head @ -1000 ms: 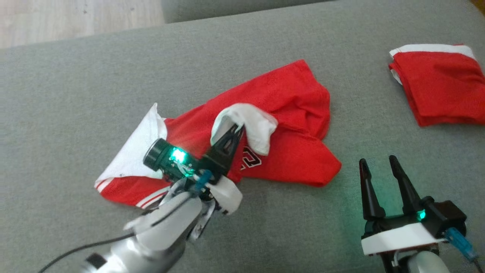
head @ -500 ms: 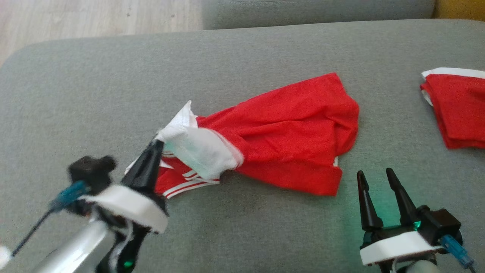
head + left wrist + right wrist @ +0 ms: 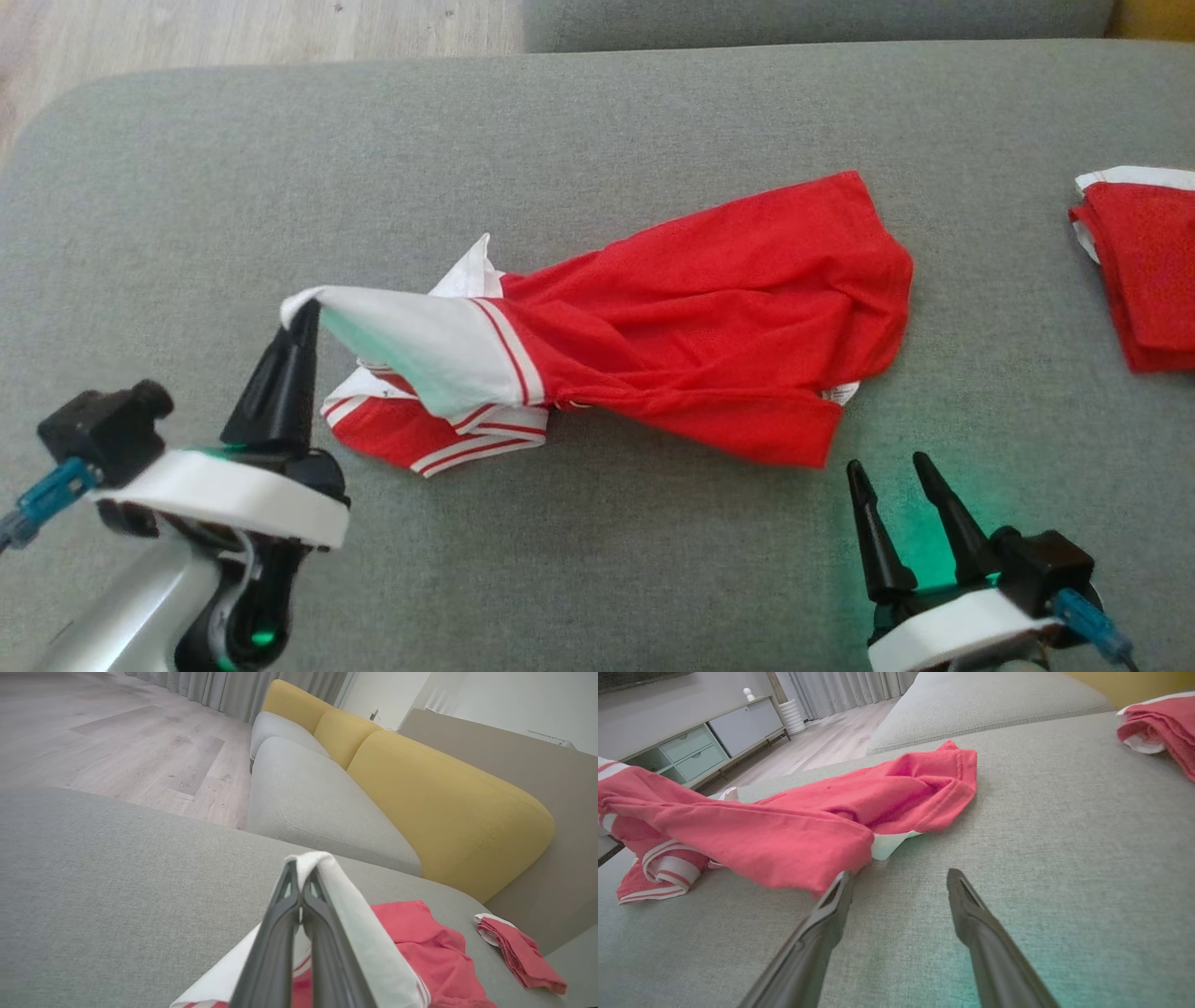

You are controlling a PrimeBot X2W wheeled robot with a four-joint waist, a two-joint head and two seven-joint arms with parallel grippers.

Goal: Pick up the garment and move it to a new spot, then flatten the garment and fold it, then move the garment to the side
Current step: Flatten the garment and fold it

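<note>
1. The garment [image 3: 709, 317] is a red top with white parts. It lies on a big grey cushion [image 3: 560, 140], near the middle of it.
2. The garment is pulled out long. In the head view its long way runs from side to side and tips a little, with the right end farther from the robot.
3. The white sleeve [image 3: 429, 345] end points to the robot's left. The wide red end points to the robot's right.
4. The left pincer [image 3: 303, 322] is pressed tight on the tip of the white sleeve. It holds that tip up off the cushion. In the left wrist view the white cloth hangs over its two fingers.
5. More red and white stripy cloth lies bunched under the lifted sleeve.
6. The right pincer [image 3: 887, 467] is wide apart and holds nothing. It sits low over the cushion, just beside the near right corner of the garment. I cannot tell if one finger touches the red edge.
7. A folded red cloth [image 3: 1144, 271] with a white edge lies far to the right, well apart from the garment.
</note>
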